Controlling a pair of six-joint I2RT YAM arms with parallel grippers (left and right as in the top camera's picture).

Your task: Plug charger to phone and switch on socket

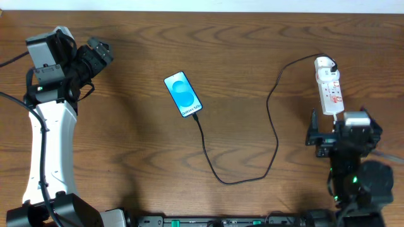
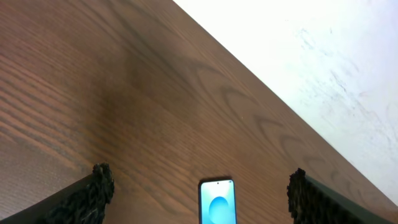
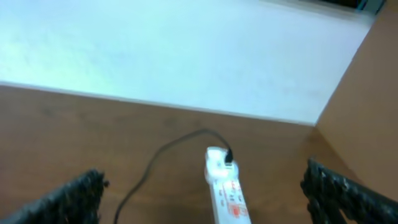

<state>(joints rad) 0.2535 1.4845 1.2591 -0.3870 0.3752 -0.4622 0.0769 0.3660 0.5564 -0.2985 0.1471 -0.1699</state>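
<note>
The phone [image 1: 183,94] lies face up mid-table, its blue screen lit; the left wrist view shows its top end [image 2: 217,204] well ahead. The charger [image 1: 273,135], a thin black cable, runs from the socket's far end, loops toward the front edge and ends at the phone's lower edge [image 1: 197,115]. I cannot tell whether that tip is seated. The white socket [image 1: 329,85] lies at the right, also seen from the right wrist [image 3: 225,190]. My left gripper [image 1: 101,52] [image 2: 202,196] hovers open at far left. My right gripper [image 1: 331,129] [image 3: 208,199] stands open over the socket's near end.
The wooden table's far edge [image 1: 252,9] meets a white wall. In the right wrist view a wooden side panel [image 3: 367,87] rises at the right. My arm bases [image 1: 50,208] [image 1: 363,183] stand along the front edge.
</note>
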